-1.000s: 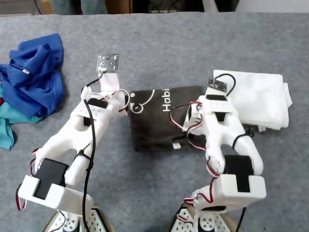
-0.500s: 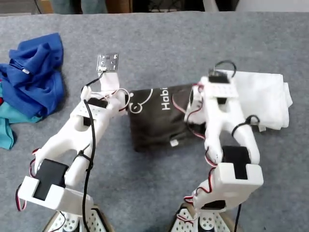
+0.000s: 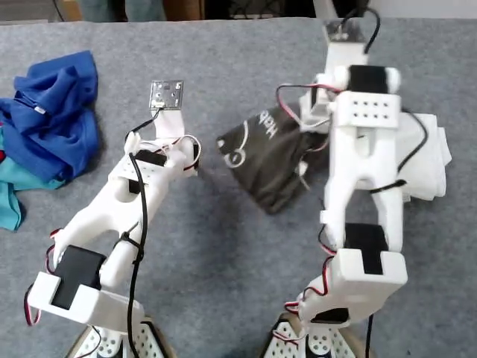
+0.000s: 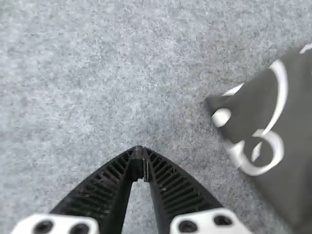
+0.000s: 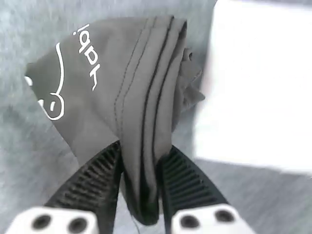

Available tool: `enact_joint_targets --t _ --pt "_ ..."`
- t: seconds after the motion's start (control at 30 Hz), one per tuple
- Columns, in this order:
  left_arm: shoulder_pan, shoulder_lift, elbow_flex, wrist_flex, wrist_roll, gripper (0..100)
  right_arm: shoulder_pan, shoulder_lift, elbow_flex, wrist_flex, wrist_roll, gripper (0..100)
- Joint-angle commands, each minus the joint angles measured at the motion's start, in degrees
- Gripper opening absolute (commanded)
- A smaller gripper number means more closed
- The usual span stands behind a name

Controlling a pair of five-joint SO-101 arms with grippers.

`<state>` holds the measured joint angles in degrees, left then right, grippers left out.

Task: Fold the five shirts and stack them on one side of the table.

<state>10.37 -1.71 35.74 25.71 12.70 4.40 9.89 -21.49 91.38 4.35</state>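
Far left on the grey table (image 3: pixel 246 67) there's a crumpled blue shirt (image 3: pixel 56 112) heaped on a teal one (image 3: pixel 11 198) – the teal one is cut off by the picture's edge, so no idea how much of it there is. Next over, the left gripper (image 4: pixel 140 163) is pinched closed with nothing between its fingers, over bare table and near a corner of the black shirt (image 3: pixel 272 160). That black shirt, folded with white print on it, is mid-table with one end clamped tight in the right gripper (image 5: pixel 141 187) – can't tell if its lower end touches the table. The right arm hides part of the folded white shirt (image 3: pixel 428 149) on the right side, just beside the black one
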Motion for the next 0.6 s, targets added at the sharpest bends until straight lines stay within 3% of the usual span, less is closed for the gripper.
enact_joint_targets --t 0.0,0.2,0.57 --pt "-0.7 -0.3 -2.7 -0.4 0.2 3 5.9 0.0 -5.3 -4.6 5.7 1.4" --pt "-1.7 -0.3 -2.7 -0.4 0.2 3 17.5 3.8 -5.8 -12.7 18.1 1.4" --pt "-1.5 -0.3 -2.7 -0.4 0.2 3 33.8 5.8 -5.8 -13.5 25.8 1.5"
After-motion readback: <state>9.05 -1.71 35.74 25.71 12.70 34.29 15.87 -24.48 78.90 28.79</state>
